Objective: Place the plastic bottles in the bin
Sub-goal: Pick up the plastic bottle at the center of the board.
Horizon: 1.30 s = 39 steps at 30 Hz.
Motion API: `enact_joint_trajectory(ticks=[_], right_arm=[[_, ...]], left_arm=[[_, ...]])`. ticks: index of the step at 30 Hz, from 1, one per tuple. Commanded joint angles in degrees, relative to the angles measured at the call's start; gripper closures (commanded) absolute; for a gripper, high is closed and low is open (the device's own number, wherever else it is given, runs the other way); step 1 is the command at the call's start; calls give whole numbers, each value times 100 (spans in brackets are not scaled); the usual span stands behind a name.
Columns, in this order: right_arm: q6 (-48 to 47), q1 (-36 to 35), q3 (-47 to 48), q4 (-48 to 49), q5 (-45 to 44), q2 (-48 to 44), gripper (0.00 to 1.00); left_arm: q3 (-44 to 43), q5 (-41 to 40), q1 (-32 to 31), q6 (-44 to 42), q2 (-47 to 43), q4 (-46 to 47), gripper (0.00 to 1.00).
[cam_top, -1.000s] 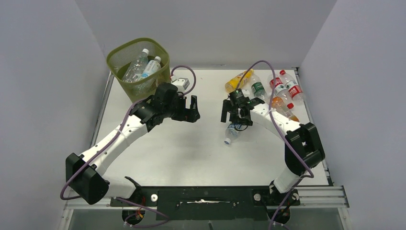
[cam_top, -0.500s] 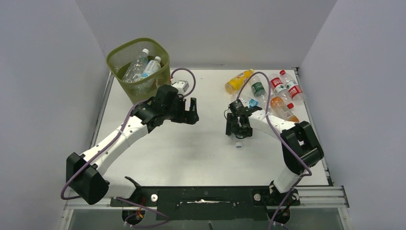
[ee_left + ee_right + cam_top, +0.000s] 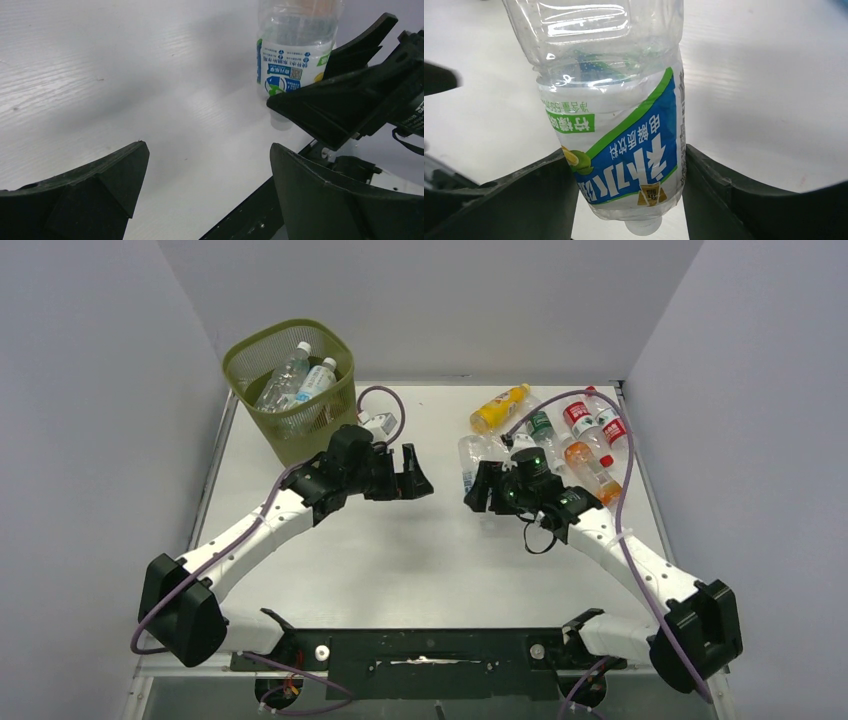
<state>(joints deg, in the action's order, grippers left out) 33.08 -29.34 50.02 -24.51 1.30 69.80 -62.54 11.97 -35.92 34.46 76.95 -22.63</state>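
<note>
We see the left gripper [image 3: 414,473] released: fingers spread wide, nothing between them. It sits near the middle of the top view, just below and right of the olive-green plastic mesh bin [image 3: 290,425]. The left wrist view agrees, with both black fingers [image 3: 100,195] apart over the bare white table [image 3: 100,75].

The right gripper [image 3: 482,488] is just right of centre in the top view, facing the left one across a small gap. It is grasping a clear plastic bottle with a blue, green and white label [image 3: 467,458]. In the right wrist view that bottle [image 3: 624,150] fills the frame. Its white cap is at the bottom edge and its clear body runs to the top, with a black finger [image 3: 524,195] pressed on each side of the label. We cannot tell if the cap touches the table. The left wrist view shows the same bottle [image 3: 295,55] at upper right, cap end down.

The bin stands in the upper left of the top view, against the back wall. Two clear bottles [image 3: 287,372] lie inside it, leaning side by side.

The loose bottles are bunched at the upper right of the table. There is an orange bottle [image 3: 497,408], a green-labelled bottle [image 3: 541,426], two red-labelled bottles [image 3: 579,417] and an amber bottle [image 3: 590,468]. They are partly hidden by the purple cable [image 3: 560,400].
</note>
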Motion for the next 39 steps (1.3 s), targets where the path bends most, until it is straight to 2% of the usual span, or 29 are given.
enact_joint_trajectory(ticks=[1,4,8,17,32,39], right_arm=[[-136,-73,15,809,1104,-311,51],[-48,-197,92,1022,1387,-295,52],[-3,-467,381,960,1343,-91,52],[73,-1117,916,1012,1273,372,54],[94,-1375,1210,830,779,201,56],[87,-1373,1203,886,858,65,57]], left_arm=[[234,454,-20,957,-295,1659,6],[365,335,-15,1215,-348,2095,6],[528,103,-37,1300,-596,2589,6],[699,-205,-64,1178,-733,2798,6],[559,-925,-76,873,-804,1903,6],[510,-1108,-79,811,-798,1779,6]])
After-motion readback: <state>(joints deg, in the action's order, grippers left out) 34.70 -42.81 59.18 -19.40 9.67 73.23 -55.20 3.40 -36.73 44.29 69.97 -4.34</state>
